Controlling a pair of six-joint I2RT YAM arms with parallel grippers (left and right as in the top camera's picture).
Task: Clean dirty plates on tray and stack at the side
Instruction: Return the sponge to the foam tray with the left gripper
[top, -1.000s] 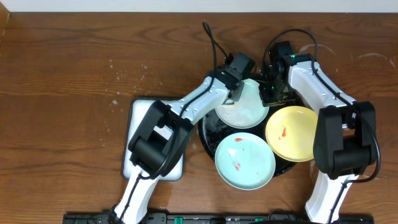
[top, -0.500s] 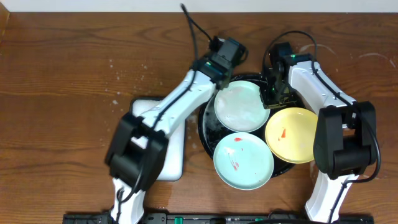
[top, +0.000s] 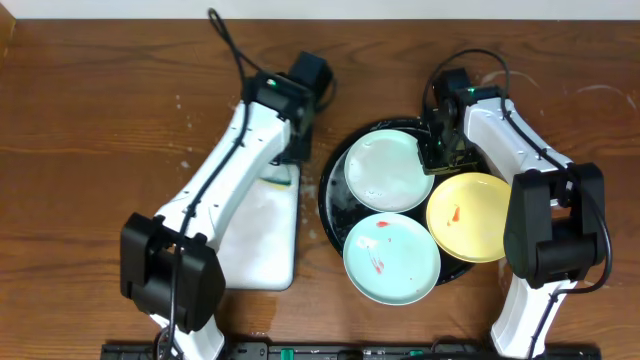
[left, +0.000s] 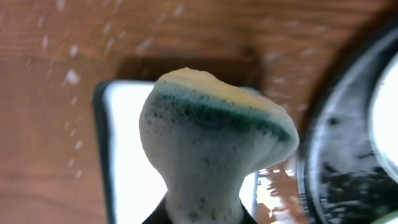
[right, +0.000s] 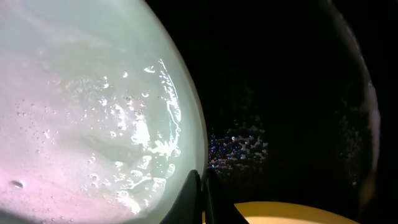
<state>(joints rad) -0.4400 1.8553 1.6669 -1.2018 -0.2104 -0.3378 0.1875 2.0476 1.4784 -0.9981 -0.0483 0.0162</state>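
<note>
The black tray (top: 329, 196) holds three plates. A foamy mint plate (top: 386, 172) lies at its back, a mint plate with red smears (top: 392, 258) at its front, and a yellow plate with a red smear (top: 470, 215) on its right rim. My right gripper (top: 437, 150) is shut on the foamy plate's right rim; the right wrist view shows the fingers (right: 200, 199) pinched at the edge of the plate (right: 81, 112). My left gripper (top: 290, 150) is shut on a foam-covered sponge (left: 211, 143), left of the black tray.
A white rectangular tray (top: 255, 235) lies left of the black tray, under the sponge; it also shows in the left wrist view (left: 127, 155). The brown wood tabletop (top: 110, 120) has white foam specks. The yellow plate's edge (right: 280, 213) sits just below my right fingers.
My left arm has swung left with the sponge, from over the foamy mint plate to above the white tray's back end. The right arm and the plates have not moved.
</note>
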